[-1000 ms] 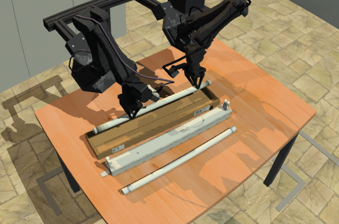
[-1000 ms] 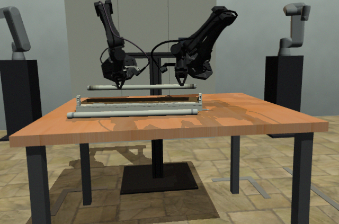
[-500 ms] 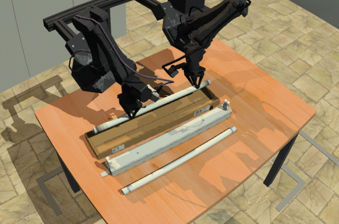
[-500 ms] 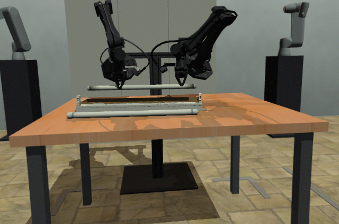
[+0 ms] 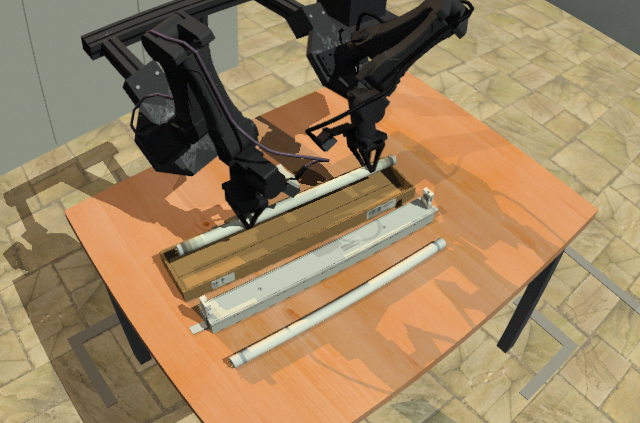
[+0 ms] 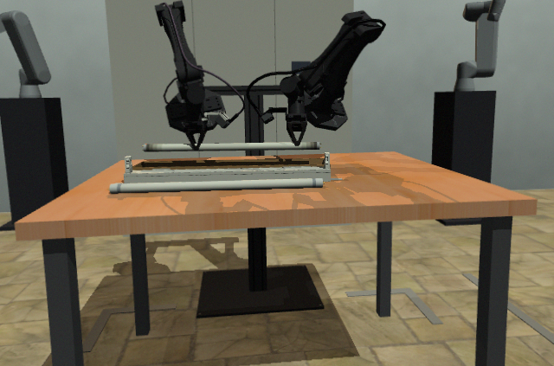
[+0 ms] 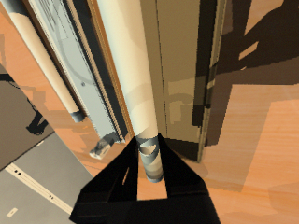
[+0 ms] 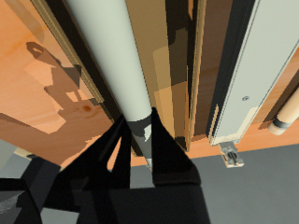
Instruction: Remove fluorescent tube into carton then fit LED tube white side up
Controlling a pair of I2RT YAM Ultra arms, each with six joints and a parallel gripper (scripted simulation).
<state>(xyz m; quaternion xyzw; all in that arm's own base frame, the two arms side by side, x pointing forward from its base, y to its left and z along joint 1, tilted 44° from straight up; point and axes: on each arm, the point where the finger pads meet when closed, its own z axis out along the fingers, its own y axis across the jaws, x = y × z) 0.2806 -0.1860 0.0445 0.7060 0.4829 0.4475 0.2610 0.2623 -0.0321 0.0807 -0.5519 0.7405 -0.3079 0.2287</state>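
Above the carton (image 5: 289, 253) (image 6: 223, 161) (image 7: 179, 70) (image 8: 145, 42), we hold the old tube (image 5: 310, 194) (image 6: 246, 146) (image 7: 131, 70) (image 8: 112, 56), raised clear of it. Our left hand (image 5: 372, 170) (image 6: 297, 143) (image 7: 148, 138) and right hand (image 5: 249, 225) (image 6: 196, 147) (image 8: 140, 113) are each closed around it near opposite ends, their fingers parted only by its thickness. Beside the carton sits the fixture (image 5: 320, 263) (image 6: 326, 175) (image 7: 77, 61) (image 8: 252, 70); the LED tube (image 5: 336, 303) (image 6: 215, 184) (image 7: 47, 61) (image 8: 287, 114) lies on the surface (image 5: 491, 165) (image 6: 402, 187) (image 7: 266, 140) (image 8: 28, 117), farther from the carton.
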